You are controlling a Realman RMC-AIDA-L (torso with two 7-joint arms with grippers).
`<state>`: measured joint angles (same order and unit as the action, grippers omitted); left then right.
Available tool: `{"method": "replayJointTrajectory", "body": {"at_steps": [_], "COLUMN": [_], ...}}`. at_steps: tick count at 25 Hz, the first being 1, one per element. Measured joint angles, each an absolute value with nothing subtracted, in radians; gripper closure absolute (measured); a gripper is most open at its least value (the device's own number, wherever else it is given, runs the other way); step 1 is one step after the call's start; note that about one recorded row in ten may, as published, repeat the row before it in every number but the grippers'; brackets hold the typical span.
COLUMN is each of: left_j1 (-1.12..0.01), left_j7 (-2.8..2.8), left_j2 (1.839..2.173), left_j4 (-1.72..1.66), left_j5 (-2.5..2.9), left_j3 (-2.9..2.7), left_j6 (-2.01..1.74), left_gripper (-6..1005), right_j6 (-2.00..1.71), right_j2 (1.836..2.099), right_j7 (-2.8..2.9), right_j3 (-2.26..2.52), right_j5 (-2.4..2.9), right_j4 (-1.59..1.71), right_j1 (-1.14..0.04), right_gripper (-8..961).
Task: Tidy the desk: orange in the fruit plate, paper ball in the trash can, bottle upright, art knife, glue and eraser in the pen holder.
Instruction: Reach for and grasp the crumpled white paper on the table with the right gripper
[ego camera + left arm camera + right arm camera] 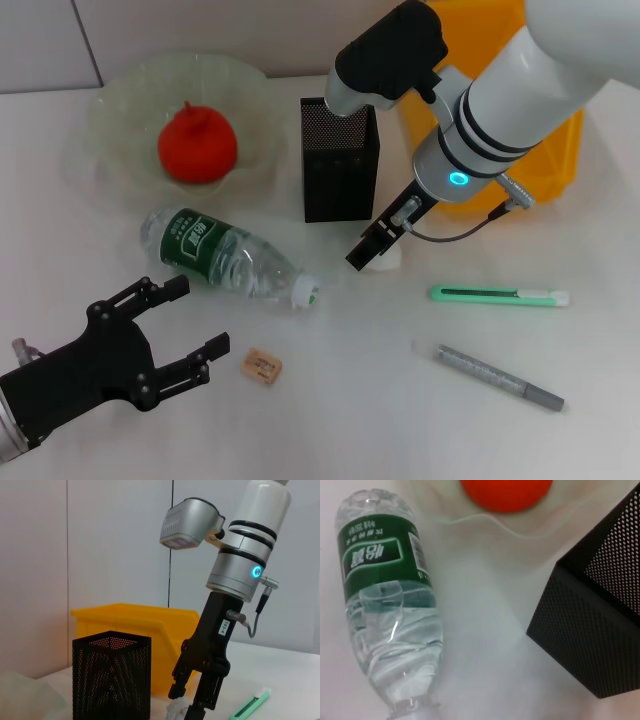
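The orange lies in the glass fruit plate at the back left. In front of it the bottle lies on its side, cap toward the right. My right gripper reaches down beside the black mesh pen holder, open just above the white paper ball. The green art knife, grey glue stick and tan eraser lie on the table. My left gripper hovers open at the front left, near the eraser. The yellow trash can stands at the back right.
The right wrist view shows the bottle, the orange and a corner of the pen holder. In the left wrist view the right gripper stands between the pen holder and the art knife.
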<state>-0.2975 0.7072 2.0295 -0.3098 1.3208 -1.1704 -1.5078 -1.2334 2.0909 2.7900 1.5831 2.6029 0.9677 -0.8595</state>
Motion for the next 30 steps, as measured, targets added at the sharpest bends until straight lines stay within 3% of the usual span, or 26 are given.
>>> {"method": "replayJointTrajectory", "body": {"at_steps": [24, 29, 30], "left_j1": [-0.295, -0.297, -0.297], "left_j7": [0.707, 0.707, 0.707], "left_j2": [2.029, 2.029, 2.029], "left_j4": [-0.306, -0.305, -0.305], "left_j5": [1.321, 1.321, 1.321], "left_j3": [-1.17, -1.17, -1.17], "left_j6": [-1.505, -1.505, -1.505], "left_gripper": [186, 186, 186], "right_j6": [-1.197, -1.196, -1.198], "right_j2": [2.091, 2.091, 2.091], "right_j7": [2.786, 2.786, 2.785], "right_j3": [1.583, 1.583, 1.583], "right_j5": [2.6, 2.599, 2.596], "right_j4": [0.892, 0.887, 0.889], "right_j1": [-0.883, -0.885, -0.884], "right_gripper": [292, 517, 527]}}
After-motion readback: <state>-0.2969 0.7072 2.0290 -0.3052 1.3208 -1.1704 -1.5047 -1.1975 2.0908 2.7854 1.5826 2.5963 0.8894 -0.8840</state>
